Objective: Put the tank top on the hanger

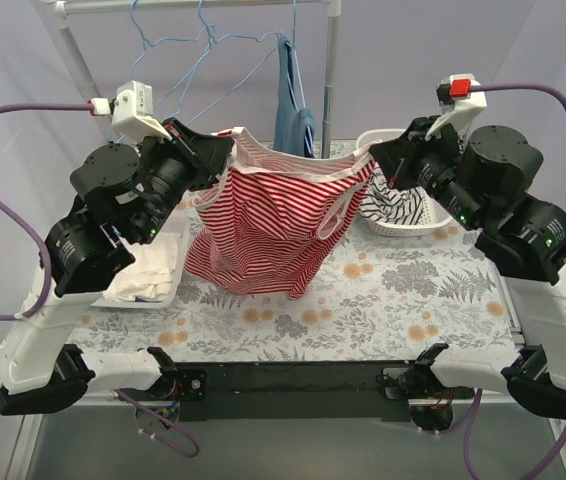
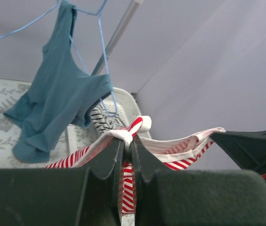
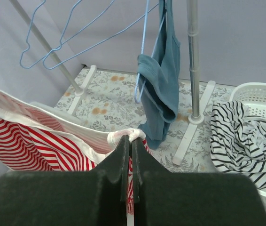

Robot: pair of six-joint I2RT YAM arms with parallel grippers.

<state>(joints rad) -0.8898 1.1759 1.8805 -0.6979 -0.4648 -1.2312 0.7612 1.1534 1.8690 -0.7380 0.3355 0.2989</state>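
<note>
The red-and-white striped tank top [image 1: 278, 225] hangs stretched in the air between my two grippers, its hem trailing onto the table. My left gripper [image 1: 225, 150] is shut on its left shoulder strap [image 2: 123, 136]. My right gripper [image 1: 378, 155] is shut on the right strap [image 3: 128, 136]. Light-blue wire hangers [image 1: 188, 50] hang empty from the rail behind and above the top; they also show in the right wrist view [image 3: 58, 47]. The top does not touch any hanger.
A teal-blue garment [image 1: 291, 105] hangs on a hanger from the rail, beside the rack's metal post [image 1: 331, 80]. A white basket [image 1: 403, 215] at back right holds a black-and-white striped garment [image 3: 246, 141]. A white tray [image 1: 148, 290] with white cloth sits left.
</note>
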